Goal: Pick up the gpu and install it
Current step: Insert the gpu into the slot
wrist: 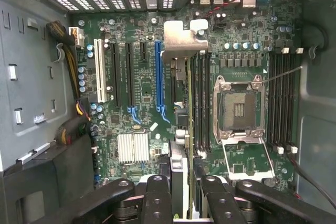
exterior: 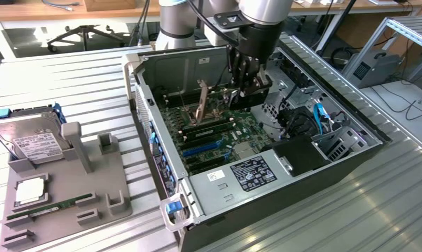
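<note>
Case (exterior: 197,202) lies open on its side, with the board (wrist: 142,108) facing up and the arm reaching down into it. Its walls, a drive cage and loose cables ring the opening, so there is free room only straight above the board; sideways travel looks tight.

Gripper (wrist: 184,199) (exterior: 244,89) is pinching the gpu (wrist: 181,40), one finger (wrist: 157,198) on each flat face. The card hangs edge-on above the board, with its silver bracket toward the vented rear wall.

By its looks the gpu is light and stiff, but thin and fragile. Its faces carry parts and its lower contact edge should not scrape, so a hold on the flat faces near the upper edge, as here, seems right. Smooth faces could let it slip or tilt under a hard push.

The card hangs between the blue slot (wrist: 157,77) and the memory sticks (wrist: 202,103), just beside the sticks. Whether it touches anything below I cannot tell. The black slots (wrist: 128,74) and the white slot (wrist: 98,72) lie farther off, and the open socket (wrist: 239,108) is past the sticks.
</note>
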Tool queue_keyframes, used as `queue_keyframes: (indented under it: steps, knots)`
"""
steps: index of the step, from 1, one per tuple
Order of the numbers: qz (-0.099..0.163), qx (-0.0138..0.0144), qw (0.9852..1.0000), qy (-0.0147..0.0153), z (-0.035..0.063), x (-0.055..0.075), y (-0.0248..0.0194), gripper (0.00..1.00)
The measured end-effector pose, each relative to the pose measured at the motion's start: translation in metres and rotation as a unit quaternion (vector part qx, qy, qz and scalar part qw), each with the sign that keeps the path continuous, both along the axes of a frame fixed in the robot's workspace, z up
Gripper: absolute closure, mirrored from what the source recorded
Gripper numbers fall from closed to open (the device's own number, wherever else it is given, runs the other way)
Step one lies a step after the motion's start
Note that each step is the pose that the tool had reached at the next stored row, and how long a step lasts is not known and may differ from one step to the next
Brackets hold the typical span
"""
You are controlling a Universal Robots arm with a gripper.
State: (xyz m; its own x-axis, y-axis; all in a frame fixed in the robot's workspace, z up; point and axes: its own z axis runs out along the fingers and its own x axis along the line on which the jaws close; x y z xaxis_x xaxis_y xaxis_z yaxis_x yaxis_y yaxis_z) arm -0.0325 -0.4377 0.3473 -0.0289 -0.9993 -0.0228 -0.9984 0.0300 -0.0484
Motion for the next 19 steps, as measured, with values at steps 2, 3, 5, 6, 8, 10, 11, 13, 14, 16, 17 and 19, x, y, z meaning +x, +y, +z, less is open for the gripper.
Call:
queue_keyframes:
  steps: [2,3,5,6,8,10,11,13,14,16,17,19]
  knots:
    - [0.0,0.0,1.0,0.0,-0.0004,-0.0004,-0.0002,0.73]
    - [0.0,0.0,1.0,0.0,-0.0006,-0.0005,-0.0003,0.73]
    - [0.0,-0.0001,1.0,0.0,-0.0009,-0.0008,-0.0005,0.73]
    - [0.0,-0.0001,1.0,0.0,-0.0011,-0.001,-0.0006,0.73]
    - [0.0,-0.0001,1.0,0.0,-0.0014,-0.0013,-0.0008,0.73]
    - [0.0,-0.0001,1.0,0.0,-0.0018,-0.0017,-0.001,0.73]
    - [0.0,-0.0001,1.0,0.0,-0.0019,-0.0019,-0.0011,0.73]
    - [0.0,-0.0002,1.0,0.0,-0.0022,-0.0023,-0.0013,0.73]
    - [0.0,-0.0002,1.0,0.0,-0.0024,-0.0026,-0.0014,0.73]
    - [0.0,-0.0002,1.0,0.0,-0.0027,-0.003,-0.0016,0.73]
    - [0.0,-0.0002,1.0,0.0,-0.0028,-0.0032,-0.0017,0.73]
    - [0.0,-0.0002,1.0,0.0,-0.0031,-0.0036,-0.002,0.73]
